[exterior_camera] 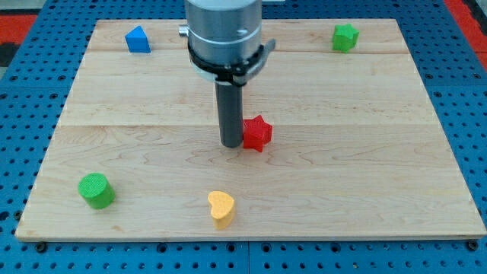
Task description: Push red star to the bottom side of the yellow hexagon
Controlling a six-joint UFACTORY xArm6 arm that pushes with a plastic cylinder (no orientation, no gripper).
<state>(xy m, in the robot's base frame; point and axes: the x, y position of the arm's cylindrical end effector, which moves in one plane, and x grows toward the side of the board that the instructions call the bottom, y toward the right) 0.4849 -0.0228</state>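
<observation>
Seemingly touching, my tip (230, 144), red star (257, 133) rightward

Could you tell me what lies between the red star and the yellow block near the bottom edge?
Nothing: in the camera view, only bare board separates the red star from the yellow block. My tip sits against the star's left.

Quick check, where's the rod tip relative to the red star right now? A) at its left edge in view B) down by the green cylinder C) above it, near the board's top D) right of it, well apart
A: my tip sits right against the view's left side of the red star, mid-board.
</observation>
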